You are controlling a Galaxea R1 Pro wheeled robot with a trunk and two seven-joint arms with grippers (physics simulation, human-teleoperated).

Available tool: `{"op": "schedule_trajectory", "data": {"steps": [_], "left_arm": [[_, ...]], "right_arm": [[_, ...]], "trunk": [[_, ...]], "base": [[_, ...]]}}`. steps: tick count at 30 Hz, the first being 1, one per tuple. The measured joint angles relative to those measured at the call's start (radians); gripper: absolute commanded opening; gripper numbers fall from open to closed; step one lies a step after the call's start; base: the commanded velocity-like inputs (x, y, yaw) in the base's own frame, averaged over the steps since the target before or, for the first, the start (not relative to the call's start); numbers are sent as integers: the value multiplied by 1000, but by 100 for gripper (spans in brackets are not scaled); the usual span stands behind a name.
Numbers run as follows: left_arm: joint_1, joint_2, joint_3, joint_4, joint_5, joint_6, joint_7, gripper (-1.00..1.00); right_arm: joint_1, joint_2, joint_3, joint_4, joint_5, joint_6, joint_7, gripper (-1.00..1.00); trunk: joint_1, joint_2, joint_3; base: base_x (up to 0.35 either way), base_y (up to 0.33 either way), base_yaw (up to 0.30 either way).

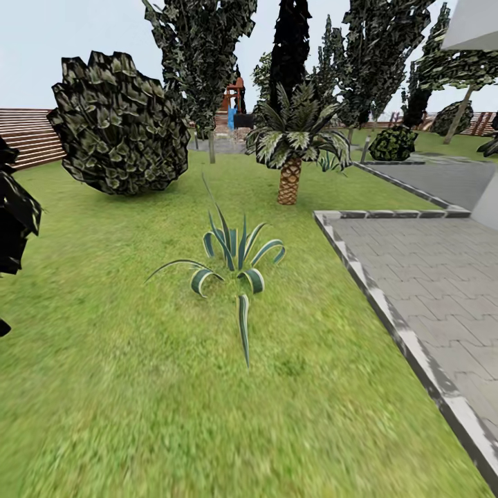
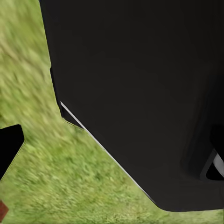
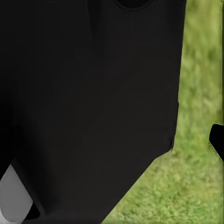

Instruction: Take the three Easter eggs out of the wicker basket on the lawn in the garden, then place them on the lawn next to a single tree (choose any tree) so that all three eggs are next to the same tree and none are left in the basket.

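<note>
**On the lawn, wrist cameras against the robot's dark body**

In the left wrist view a black tip [image 2: 8, 148] juts in at the frame edge, perhaps a finger, over blurred grass; a similar dark tip [image 3: 217, 140] shows in the right wrist view. Whether either pair of fingers is spread or closed cannot be told, and nothing can be seen held or touched.

Both wrist views are largely taken up by a black body panel [image 2: 140, 93], with strips of lawn [image 3: 196, 93] beside it. The head view gives the wider garden: the lawn [image 1: 104, 387] runs ahead, with a striped spiky plant [image 1: 235, 266] in the middle, a small palm [image 1: 290, 155] beyond it, and a large round shrub [image 1: 117, 124] to the left. A grey paved area [image 1: 436, 277] with a stone kerb lies to the right. Far back, between tall dark trees, stands the playset [image 1: 234, 104] with its blue slide, and a brown slat fence [image 1: 28, 135] closes the left side.
</note>
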Motion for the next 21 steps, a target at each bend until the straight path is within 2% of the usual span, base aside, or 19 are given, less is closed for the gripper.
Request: {"op": "schedule_trajectory", "data": {"steps": [8, 13, 21], "left_arm": [[0, 0, 0, 0, 0, 0, 0, 100], [1, 22, 1, -1, -1, -4, -3, 100], [1, 15, 1, -1, -1, -4, -4, 100]], "right_arm": [[0, 0, 0, 0, 0, -1, 0, 100], [0, -22, 7, -1, 5, -2, -5, 100], [0, -64, 7, 0, 8, -1, -6, 100]], "trunk": [[0, 0, 0], [1, 0, 0], [1, 0, 0]], "base": [[341, 0, 0], [0, 0, 0], [0, 0, 0]]}}
